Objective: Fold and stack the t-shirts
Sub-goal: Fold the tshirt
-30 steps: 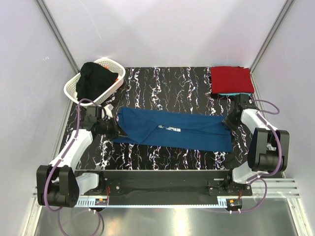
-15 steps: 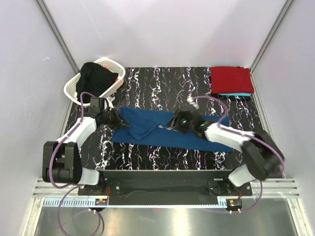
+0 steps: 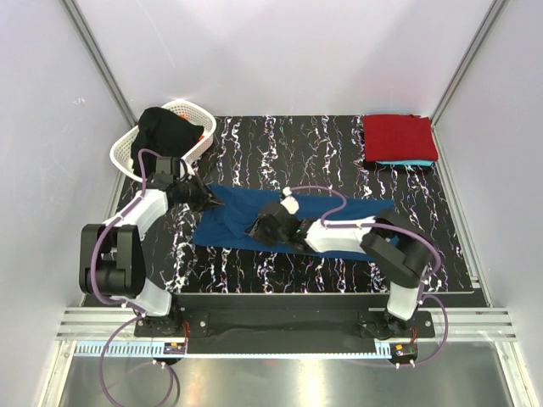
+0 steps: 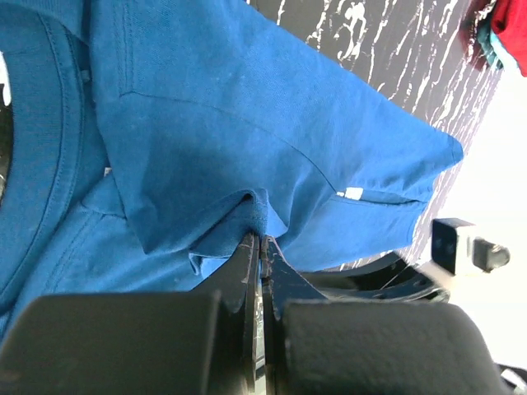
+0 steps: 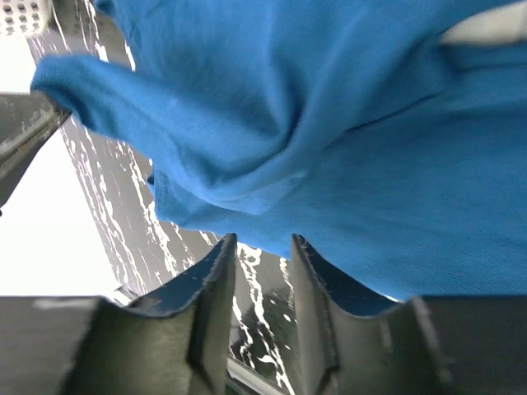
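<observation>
Reaching leftward since the earlier frame, the right gripper (image 5: 262, 240) had crossed from the navy blue t-shirt's (image 3: 237, 212) far end to its middle, its own arm lying over the cloth. Its fingers stood slightly apart and empty, the shirt just beyond their tips. The left gripper (image 4: 262, 247) pinched a bunched fold of that shirt's edge. Near it sat the white lattice basket (image 3: 127, 148) holding a black garment (image 3: 165, 131). Well apart from both grippers, the red t-shirt (image 3: 399, 136) lay folded on the turquoise t-shirt (image 3: 405, 162).

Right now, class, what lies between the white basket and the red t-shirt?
Between basket and red t-shirt, only bare marbled table; top view shows it.
</observation>
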